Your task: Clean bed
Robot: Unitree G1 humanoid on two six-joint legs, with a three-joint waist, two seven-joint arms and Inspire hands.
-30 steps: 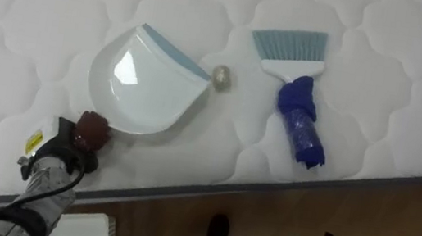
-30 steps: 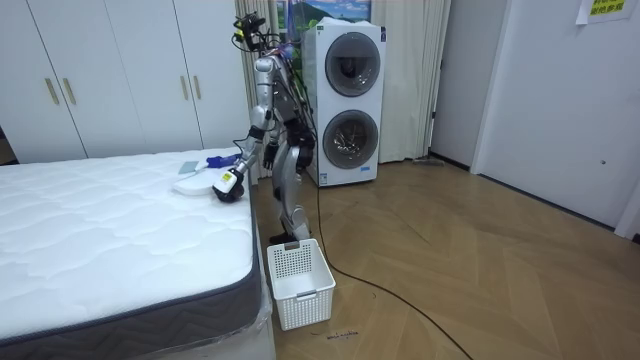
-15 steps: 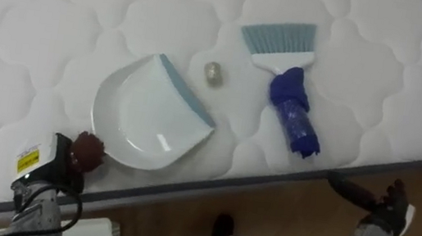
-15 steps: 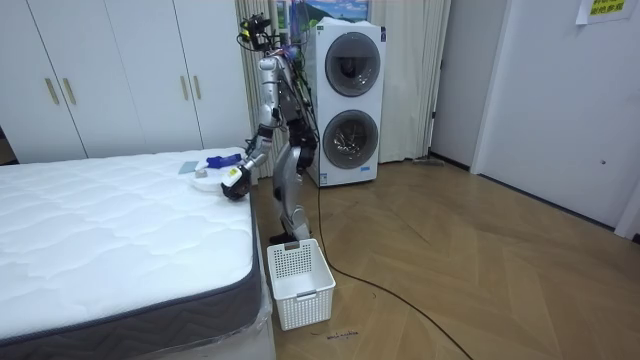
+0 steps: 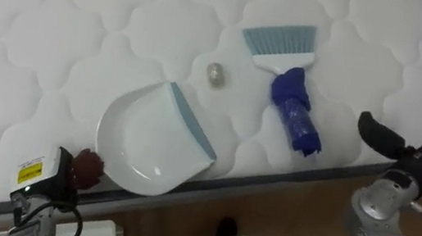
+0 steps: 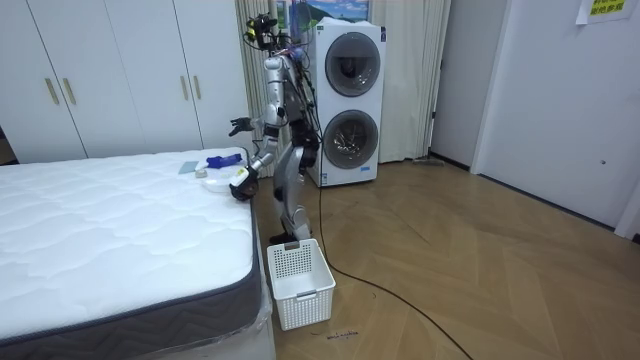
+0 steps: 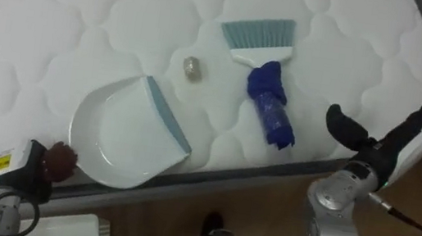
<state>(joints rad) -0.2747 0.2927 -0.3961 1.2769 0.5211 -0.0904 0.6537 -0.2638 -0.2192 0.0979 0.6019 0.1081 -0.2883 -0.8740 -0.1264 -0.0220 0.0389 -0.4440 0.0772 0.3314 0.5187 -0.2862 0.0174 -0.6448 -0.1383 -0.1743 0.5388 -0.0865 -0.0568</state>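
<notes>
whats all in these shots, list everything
bed: 1, white quilted mattress, under everything in the eye views
dustpan: 1, white with a pale blue lip, near the bed's front edge
brush: 1, pale blue bristles, blue handle, to the right of the dustpan
small ball of scrap: 1, beige, between dustpan and brush
basket: 1, white, on the floor by the bed
washing machines: 2, white, stacked behind the robot
wardrobe: 1, white, behind the bed
floor: wood
left hand: black, at the dustpan's handle end
right hand: black, fingers spread, over the bed's edge beside the brush
</notes>
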